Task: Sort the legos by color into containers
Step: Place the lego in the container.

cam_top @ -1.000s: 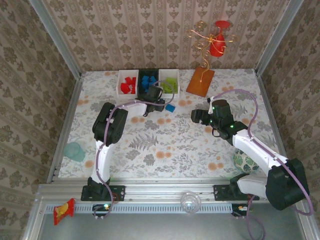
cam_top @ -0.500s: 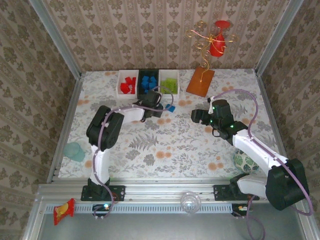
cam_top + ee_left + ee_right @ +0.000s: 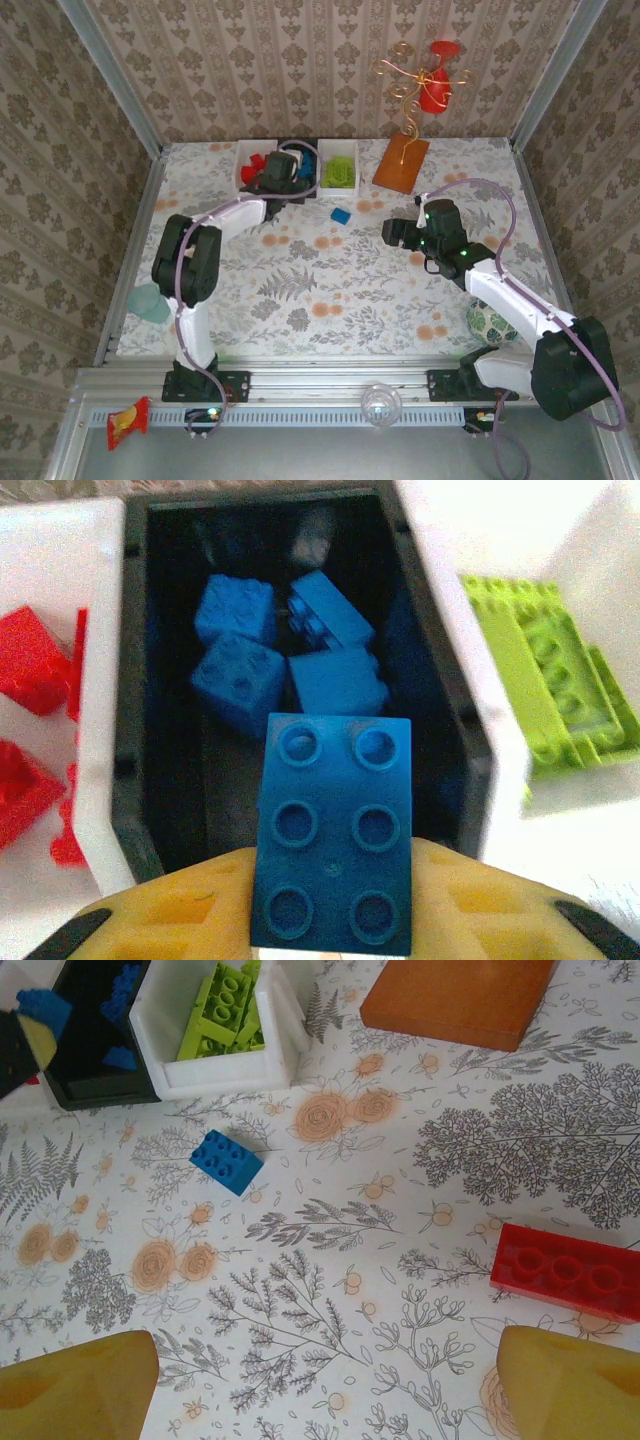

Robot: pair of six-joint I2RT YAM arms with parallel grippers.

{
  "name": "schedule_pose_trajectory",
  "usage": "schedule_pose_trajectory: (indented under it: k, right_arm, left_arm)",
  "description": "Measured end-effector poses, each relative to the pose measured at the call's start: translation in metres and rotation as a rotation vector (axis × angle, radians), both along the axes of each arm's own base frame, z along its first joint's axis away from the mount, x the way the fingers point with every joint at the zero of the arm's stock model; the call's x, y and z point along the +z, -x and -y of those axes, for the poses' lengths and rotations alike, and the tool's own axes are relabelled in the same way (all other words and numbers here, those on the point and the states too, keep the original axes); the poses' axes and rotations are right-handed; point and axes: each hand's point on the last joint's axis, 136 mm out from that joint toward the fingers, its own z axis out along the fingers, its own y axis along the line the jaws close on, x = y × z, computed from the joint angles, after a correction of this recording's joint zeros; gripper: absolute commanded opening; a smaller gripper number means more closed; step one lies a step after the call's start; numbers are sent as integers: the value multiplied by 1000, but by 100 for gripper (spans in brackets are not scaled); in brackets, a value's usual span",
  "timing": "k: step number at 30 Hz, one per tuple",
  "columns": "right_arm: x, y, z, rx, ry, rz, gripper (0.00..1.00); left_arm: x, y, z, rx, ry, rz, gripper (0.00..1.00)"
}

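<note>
Left fingers (image 3: 170,915) pinch the held blue brick (image 3: 333,825) from both sides. It is a six-stud piece, studs facing the wrist camera, poised over the near end of the black bin (image 3: 135,740). At 9 o'clock of that bin, touching it, stands the left white bin (image 3: 100,670) with the red bricks (image 3: 30,660) inside. Four blue bricks (image 3: 238,675) lie in a cluster on the black bin's floor, toward 12 o'clock from the held one. At 3 o'clock of the black bin, wall to wall with it, stands the right white bin (image 3: 450,610), which holds the lime bricks (image 3: 545,670).

From above, the three bins sit in a row at 11 o'clock on the floral bench (image 3: 330,290). The loose blue brick (image 3: 341,215) lies flat on the bench at 5 o'clock from the right white bin, apart from it. An orange board (image 3: 401,163) lies at 3 o'clock of the bins, near them but not touching.

Right fingers (image 3: 80,1385) stand spread wide with nothing between them, above the bench at 3 o'clock of its middle. In the right wrist view a long red brick (image 3: 567,1270) lies flat at 3 o'clock, just ahead of the right-hand finger, studs down.
</note>
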Motion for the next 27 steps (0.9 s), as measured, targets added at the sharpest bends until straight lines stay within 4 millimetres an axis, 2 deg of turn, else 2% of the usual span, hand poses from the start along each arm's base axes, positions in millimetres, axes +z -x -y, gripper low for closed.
schedule_pose_trajectory:
  k: [3,6,12,14,17,19,21,23,25,27]
  right_arm:
    - [0,0,0,0,-1,2,89]
    - [0,0,0,0,-1,2,89]
    - [0,0,-3,-1,-22,-6,89]
    - [-3,-2,-5,4,-30,-12,89]
    - [-9,-2,-6,5,-29,-31,89]
    - [-10,-2,-6,5,-28,-34,89]
    - [-10,-2,-6,5,-28,-33,89]
    - [-10,-2,-6,5,-27,-34,89]
    - [-10,-2,-6,5,-28,-33,89]
    - [-10,-2,-6,6,-28,-33,89]
  left_arm:
    - [-5,-24,-7,21,0,-6,45]
    - [-12,-35,-10,28,-12,-22,51]
    - [-5,-29,-4,2,-7,-23,61]
    - [-2,-16,-4,-11,-2,-27,64]
    - [8,15,0,-36,24,-21,68]
    - [15,41,12,-80,50,-3,70]
    - [16,68,34,-153,77,10,72]
    - [8,90,56,-227,96,7,75]
    - [-11,112,76,-303,101,-21,77]
    - [-29,123,86,-347,92,-56,78]
